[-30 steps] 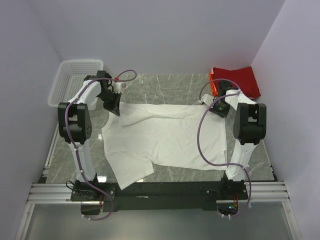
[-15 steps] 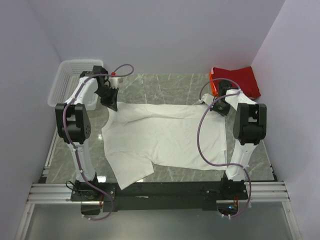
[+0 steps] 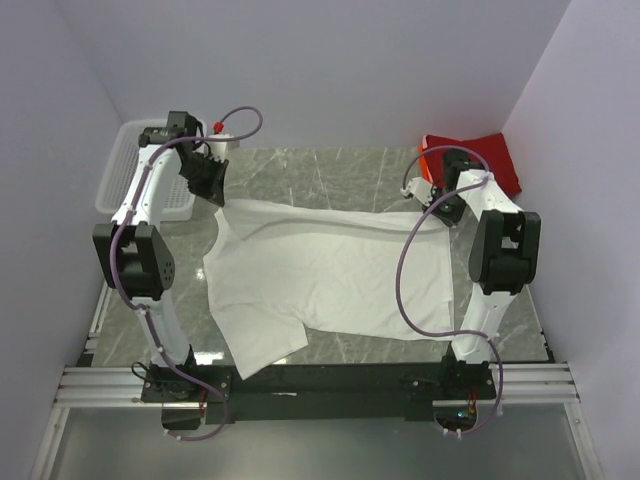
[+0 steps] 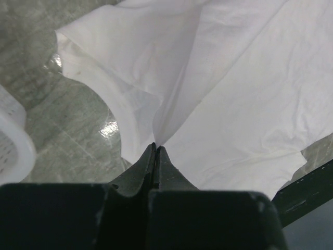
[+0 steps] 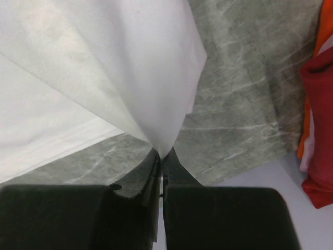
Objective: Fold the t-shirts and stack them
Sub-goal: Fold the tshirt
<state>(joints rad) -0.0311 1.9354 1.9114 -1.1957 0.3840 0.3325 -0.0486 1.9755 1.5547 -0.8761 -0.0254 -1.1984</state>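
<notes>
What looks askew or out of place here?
Nothing is damaged. The white t-shirt lies crooked, one corner reaching the near edge of the table, and the red t-shirt sits bunched in the far right corner.

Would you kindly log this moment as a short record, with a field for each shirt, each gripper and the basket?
white shirt: spread on the table, far edge raised at both ends
red shirt: far right corner, not held
left gripper: shut on the white shirt's far left corner
right gripper: shut on the white shirt's far right corner
basket: far left corner, behind the left arm
folding: not yet done, nothing stacked
</notes>
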